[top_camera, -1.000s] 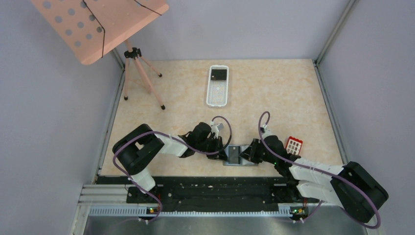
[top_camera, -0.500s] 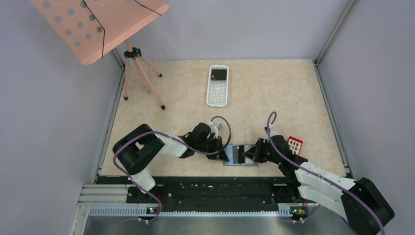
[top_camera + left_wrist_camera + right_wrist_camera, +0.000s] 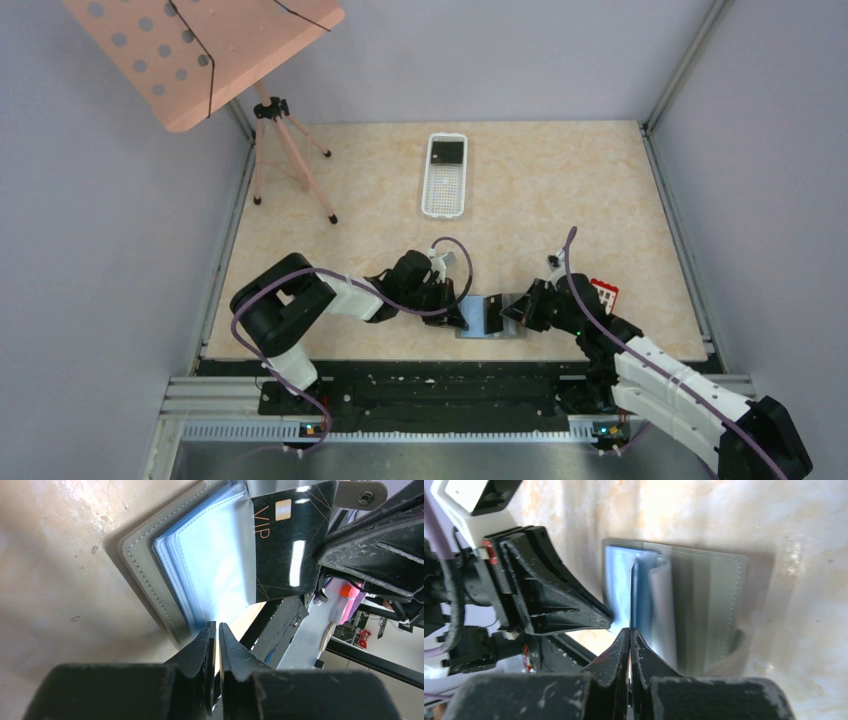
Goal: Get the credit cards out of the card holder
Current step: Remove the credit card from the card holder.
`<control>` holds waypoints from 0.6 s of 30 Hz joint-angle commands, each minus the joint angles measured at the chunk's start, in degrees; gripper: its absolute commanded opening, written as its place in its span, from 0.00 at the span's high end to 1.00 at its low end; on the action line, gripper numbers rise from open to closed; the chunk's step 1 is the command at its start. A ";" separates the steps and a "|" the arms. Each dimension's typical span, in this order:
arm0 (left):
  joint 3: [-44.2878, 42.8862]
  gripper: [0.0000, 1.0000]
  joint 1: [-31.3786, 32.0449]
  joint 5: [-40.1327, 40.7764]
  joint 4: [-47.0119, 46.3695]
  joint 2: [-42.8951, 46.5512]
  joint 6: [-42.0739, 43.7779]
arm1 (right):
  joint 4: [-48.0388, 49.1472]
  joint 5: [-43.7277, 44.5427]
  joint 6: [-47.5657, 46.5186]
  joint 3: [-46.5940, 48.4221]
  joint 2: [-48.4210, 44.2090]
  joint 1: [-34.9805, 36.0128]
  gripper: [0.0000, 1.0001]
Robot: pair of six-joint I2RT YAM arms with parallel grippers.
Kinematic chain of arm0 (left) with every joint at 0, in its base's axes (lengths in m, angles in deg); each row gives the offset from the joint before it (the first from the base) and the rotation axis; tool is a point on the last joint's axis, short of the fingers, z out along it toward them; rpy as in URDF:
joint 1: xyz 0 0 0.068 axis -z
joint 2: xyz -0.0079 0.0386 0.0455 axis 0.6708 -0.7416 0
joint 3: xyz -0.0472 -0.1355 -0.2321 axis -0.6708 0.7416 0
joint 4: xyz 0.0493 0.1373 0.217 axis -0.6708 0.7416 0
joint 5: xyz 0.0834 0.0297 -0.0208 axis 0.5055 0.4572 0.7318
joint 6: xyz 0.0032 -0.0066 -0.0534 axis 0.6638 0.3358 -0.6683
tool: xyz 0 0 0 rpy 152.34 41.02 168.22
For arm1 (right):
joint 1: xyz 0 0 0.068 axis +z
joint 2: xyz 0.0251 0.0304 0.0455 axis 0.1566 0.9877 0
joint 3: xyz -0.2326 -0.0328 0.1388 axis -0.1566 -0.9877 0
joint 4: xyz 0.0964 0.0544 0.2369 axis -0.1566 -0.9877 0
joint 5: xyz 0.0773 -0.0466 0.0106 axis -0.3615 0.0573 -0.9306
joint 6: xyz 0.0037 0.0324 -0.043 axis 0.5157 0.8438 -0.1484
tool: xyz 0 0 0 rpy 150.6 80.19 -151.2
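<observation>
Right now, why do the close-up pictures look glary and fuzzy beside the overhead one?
Left wrist view: bright streaks glare off the black card; the left tool is out of focus. Right wrist view: the table is washed out beyond the card holder. Top view: even light, soft shadows.

Grey with pale stitching along the edge on the card holder [image 3: 145,575], pale blue on its inner pockets. Glossy black with gold lettering and thin gold lines on the VIP card [image 3: 290,535]. Red with white squares on the notched object by the right arm. Beige marbling across the bench [image 3: 560,190]. White, dotted with holes, on the basket [image 3: 444,195].
</observation>
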 commanded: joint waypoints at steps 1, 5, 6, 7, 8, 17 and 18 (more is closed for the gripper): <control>-1.35 0.87 0.00 1.78 3.71 0.21 1.95 | 8.34 -4.24 2.73 -1.34 0.20 -0.72 1.00; -1.75 0.87 0.00 1.64 3.48 0.18 1.58 | 12.98 -5.53 3.75 -2.89 3.57 -0.71 0.95; -1.76 0.87 0.00 1.64 3.46 0.21 1.53 | 13.31 -5.44 3.64 -2.88 4.54 -0.74 0.93; -1.77 0.87 0.00 1.58 3.47 0.18 1.49 | 13.66 -5.35 3.60 -2.88 5.39 -0.69 0.92; -1.74 0.87 0.00 1.56 3.43 0.21 1.39 | 13.79 -5.20 3.64 -2.83 6.14 -0.71 0.90; -1.16 0.87 0.04 1.50 2.50 0.68 1.06 | 8.00 -1.90 2.27 -0.17 6.43 -0.72 1.00; -1.24 0.87 0.00 1.42 2.45 0.80 1.07 | 5.94 -1.07 1.91 0.64 5.75 -0.71 1.00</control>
